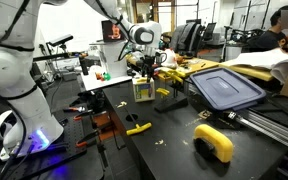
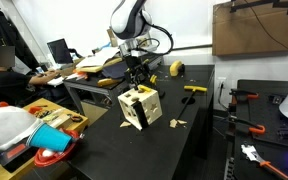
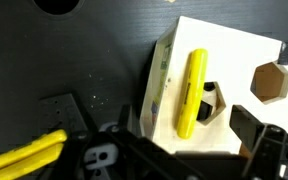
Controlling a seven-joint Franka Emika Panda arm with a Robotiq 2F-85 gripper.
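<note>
Nothing legible in any view. Faint marks on the wooden box point(image 3: 162, 80) side, upper centre of wrist view, are too blurred; monitor point(image 1: 111, 30) screen unreadable.

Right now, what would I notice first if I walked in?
A pale wooden box with shaped holes sits on the black table, with the robot's end effector hanging right over it. In the wrist view a bright yellow stick lies on the box's top beside a hexagon hole. A big blue lid rests farther along the table in an exterior view.
</note>
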